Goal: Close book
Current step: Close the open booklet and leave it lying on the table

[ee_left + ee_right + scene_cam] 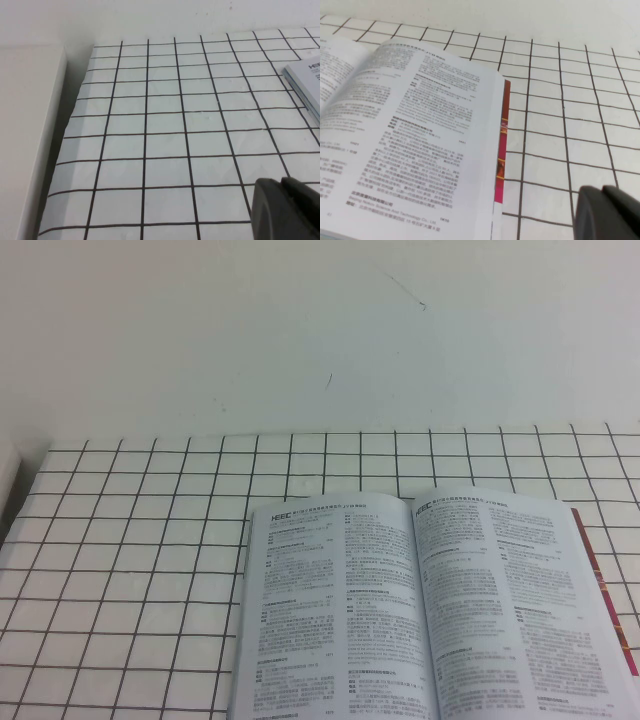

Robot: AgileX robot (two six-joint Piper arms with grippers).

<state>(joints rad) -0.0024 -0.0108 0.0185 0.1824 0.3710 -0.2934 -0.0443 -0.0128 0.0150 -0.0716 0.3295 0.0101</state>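
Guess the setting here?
Probably a lab test bench: white gridded table cover, plain white wall, open book. The left hand hovers over bare grid; right hand beside the book.

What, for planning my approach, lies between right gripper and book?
Right wrist view: only bare grid cloth between right gripper and book. Left gripper hovers left of book.

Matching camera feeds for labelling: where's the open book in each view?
High view: open book lies lower right, cut by the picture's bottom edge; neither gripper shows.
Left wrist view: only one corner shows at the picture's edge, across the grid from the left gripper.
Right wrist view: its right page and red cover edge, right gripper nearby.
Shared landmark: black-gridded table cover.
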